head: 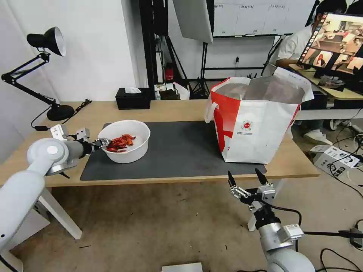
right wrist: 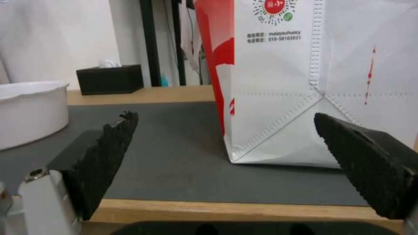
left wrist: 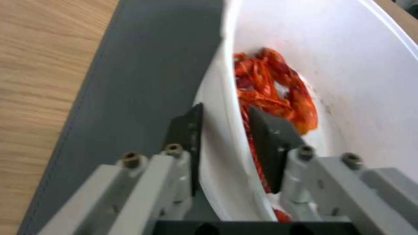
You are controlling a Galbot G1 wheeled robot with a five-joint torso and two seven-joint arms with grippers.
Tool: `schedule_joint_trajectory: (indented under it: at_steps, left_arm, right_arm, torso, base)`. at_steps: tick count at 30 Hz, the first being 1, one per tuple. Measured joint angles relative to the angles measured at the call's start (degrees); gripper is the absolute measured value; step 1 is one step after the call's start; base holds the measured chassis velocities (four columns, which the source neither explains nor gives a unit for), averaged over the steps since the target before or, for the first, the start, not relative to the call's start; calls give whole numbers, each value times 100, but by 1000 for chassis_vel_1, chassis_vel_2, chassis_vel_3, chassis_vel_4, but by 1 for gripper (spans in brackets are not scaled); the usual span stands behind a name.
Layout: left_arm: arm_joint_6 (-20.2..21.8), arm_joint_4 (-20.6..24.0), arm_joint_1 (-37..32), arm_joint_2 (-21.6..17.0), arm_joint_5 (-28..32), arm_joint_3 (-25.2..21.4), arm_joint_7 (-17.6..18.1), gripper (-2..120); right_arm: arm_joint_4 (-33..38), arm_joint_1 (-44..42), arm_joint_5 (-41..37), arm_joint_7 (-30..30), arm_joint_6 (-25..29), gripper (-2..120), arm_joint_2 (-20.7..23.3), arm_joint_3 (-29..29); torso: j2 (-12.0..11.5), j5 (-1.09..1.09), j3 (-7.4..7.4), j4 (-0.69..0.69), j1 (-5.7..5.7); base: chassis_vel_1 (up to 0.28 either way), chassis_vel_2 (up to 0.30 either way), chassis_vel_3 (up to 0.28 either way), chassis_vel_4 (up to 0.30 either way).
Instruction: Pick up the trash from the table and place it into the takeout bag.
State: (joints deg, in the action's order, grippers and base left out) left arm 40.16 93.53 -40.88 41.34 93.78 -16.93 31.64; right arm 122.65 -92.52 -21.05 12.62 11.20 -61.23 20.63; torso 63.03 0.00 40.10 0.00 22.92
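A white round bowl (head: 130,153) holding red shells (head: 121,141) rests on the left part of the dark mat (head: 181,151) on the table (head: 170,109). My left gripper (head: 103,142) is at the bowl's left rim. In the left wrist view, my left gripper (left wrist: 224,111) has one finger outside the bowl (left wrist: 370,81) wall and one inside beside the shells (left wrist: 270,85), closing on the rim. The takeout bag (head: 257,128) stands open at the table's right end. My right gripper (head: 244,177) hangs open in front of the table's front edge, facing the bag (right wrist: 283,98).
A black desk lamp (head: 45,41) stands at the table's far left and a black tissue box (head: 132,99) at the back edge. A monitor (head: 336,41) sits on a desk behind the bag. A white box (head: 334,156) and cables lie on the floor at right.
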Motion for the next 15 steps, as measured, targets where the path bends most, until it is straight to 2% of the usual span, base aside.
schedule_joint_trajectory:
  at_steps: [1, 3, 7, 15]
  left_arm:
    - [0, 0, -8, -2, 4, 0, 11, 20]
    - [0, 2, -17, -3, 3, 0, 31, 17]
    - [-14, 87, -79, 13, -119, -3, 144, 1]
    - [-243, 181, -85, 34, -179, -8, 131, 0]
  right_arm:
    - [0, 0, 0, 0, 0, 100, 0, 0]
    - [0, 0, 0, 0, 0, 100, 0, 0]
    - [0, 0, 0, 0, 0, 100, 0, 0]
    - [0, 0, 0, 0, 0, 100, 0, 0]
  torso:
    - [0, 0, 0, 0, 0]
    - [0, 0, 0, 0, 0]
    - [0, 0, 0, 0, 0]
    - [0, -1, 0, 1, 0]
  base:
    - [0, 0, 0, 0]
    - [0, 0, 0, 0]
    - [0, 0, 0, 0]
    - [0, 0, 0, 0]
